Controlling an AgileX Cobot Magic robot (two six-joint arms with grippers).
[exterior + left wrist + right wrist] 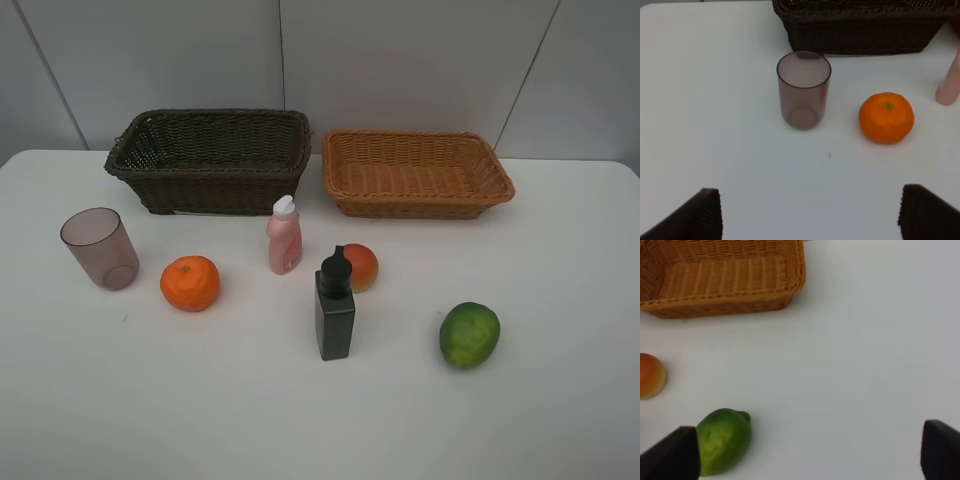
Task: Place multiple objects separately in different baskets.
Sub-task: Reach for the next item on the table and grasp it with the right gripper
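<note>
A smooth white bench (560,400) fills the lower part of the exterior high view, matte and unmarked apart from a tiny dark speck. Behind it stands a pale grey panelled wall (400,60), divided by thin dark seams (281,50). The light is soft and even, casting only faint shadows.

The dark brown basket (215,190) and the orange-tan basket (415,208) are coarse woven wicker. The cup (98,247) is smooth translucent plastic. The tangerine (190,283) has dimpled, faintly glossy peel, and the lime (469,334) looks pebbled. The black bottle (334,320) is smooth. The desk (200,400) is matt white.
</note>
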